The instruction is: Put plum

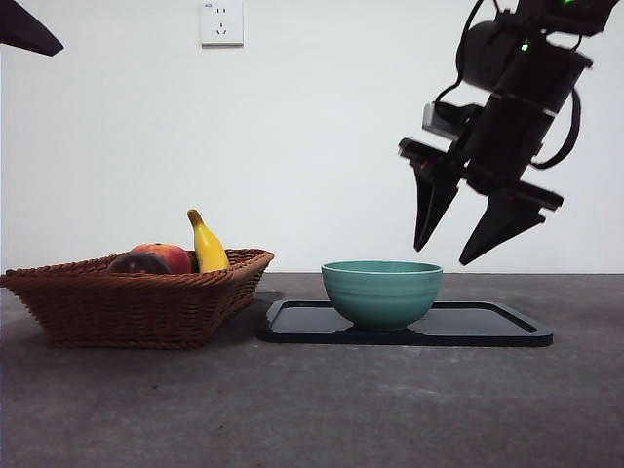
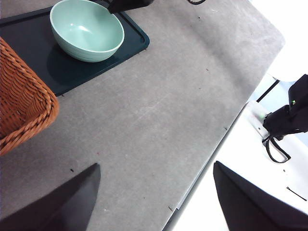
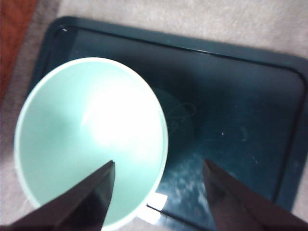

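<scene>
A grey table (image 1: 312, 409) fronts a white wall. The plum (image 1: 137, 263) lies in the basket (image 1: 136, 310), well apart from the right gripper (image 1: 474, 232), which hangs spread and empty above the bowl (image 1: 381, 292).

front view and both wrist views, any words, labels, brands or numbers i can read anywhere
No readable text in any view.
Wall socket: a tiny mark at its top corner, too small to read.
Green bowl, dark tray, wicker basket: no lettering visible.
</scene>
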`<action>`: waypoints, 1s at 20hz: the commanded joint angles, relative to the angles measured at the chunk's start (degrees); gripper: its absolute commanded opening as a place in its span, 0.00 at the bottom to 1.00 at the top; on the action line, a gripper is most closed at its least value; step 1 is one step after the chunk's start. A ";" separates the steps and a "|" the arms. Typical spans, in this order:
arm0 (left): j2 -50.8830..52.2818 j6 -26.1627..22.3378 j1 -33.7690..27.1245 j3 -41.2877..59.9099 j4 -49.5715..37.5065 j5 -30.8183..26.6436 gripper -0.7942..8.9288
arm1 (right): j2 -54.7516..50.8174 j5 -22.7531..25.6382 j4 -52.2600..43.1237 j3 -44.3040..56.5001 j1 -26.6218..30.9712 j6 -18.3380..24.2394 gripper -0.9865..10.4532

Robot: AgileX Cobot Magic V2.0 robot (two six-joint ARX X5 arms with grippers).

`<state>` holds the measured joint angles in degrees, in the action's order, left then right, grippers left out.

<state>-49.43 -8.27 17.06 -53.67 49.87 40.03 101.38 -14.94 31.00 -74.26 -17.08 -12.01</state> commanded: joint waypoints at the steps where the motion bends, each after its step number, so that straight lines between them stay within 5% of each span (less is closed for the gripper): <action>1: -0.35 -0.74 0.22 -1.03 -0.61 0.26 0.46 | 2.47 0.04 -1.60 -1.20 -0.81 0.72 0.33; 5: -0.35 -0.70 0.22 -1.03 -0.59 0.26 0.46 | 4.90 0.20 -3.41 -1.18 -1.29 0.66 0.30; 11: -0.35 -0.70 0.22 -1.03 -0.55 0.24 0.46 | 5.84 0.76 -5.16 -1.18 -1.27 0.66 0.09; 20: -0.35 -0.70 0.22 -1.03 -0.13 0.26 0.46 | -1.81 4.07 -5.22 -1.75 -1.16 0.90 0.09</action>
<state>-49.43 -8.27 17.06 -53.67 50.00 40.03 99.57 -10.85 26.33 -74.32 -17.96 -11.77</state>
